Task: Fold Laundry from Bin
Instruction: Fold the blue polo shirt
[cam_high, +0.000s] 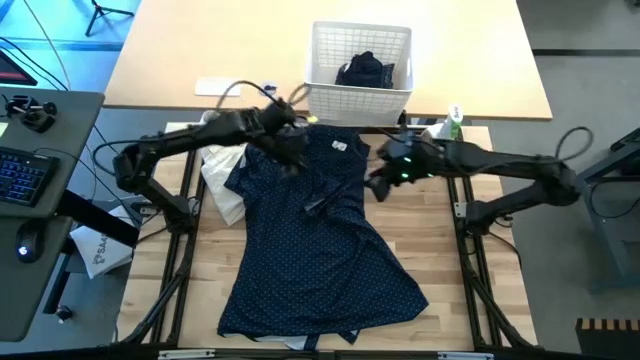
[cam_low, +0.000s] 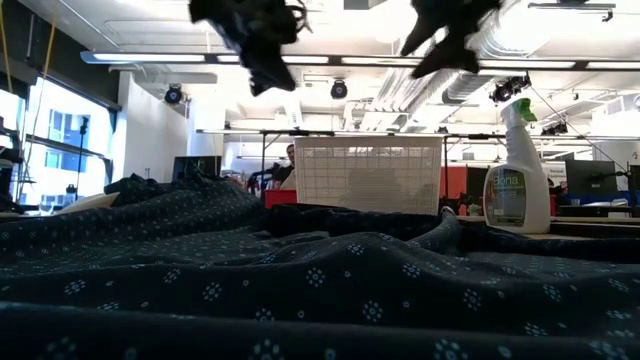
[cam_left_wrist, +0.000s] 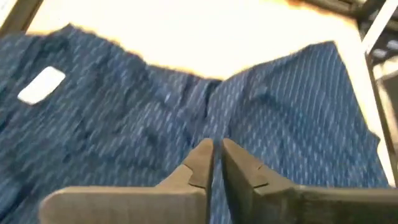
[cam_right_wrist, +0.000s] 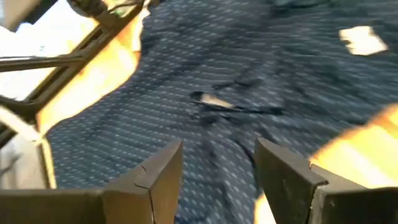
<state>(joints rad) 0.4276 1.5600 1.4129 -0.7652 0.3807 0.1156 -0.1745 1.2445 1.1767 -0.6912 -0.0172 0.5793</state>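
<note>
Jaws nearly closed on nothing at the left gripper (cam_left_wrist: 214, 163) and about half open at the right gripper (cam_right_wrist: 217, 171), both hang above the unfolded dotted navy shirt (cam_high: 320, 235) spread below them, while beyond them the bin (cam_high: 361, 62) holds another dark garment (cam_high: 365, 70).

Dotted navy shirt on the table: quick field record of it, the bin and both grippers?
dotted navy shirt: spread on the table, collar end toward the bin
bin: far edge of the table, one dark garment inside
left gripper: shut, empty, above the shirt's collar end
right gripper: open, empty, above the shirt's right side
spray bottle: upright, right of the bin
</note>
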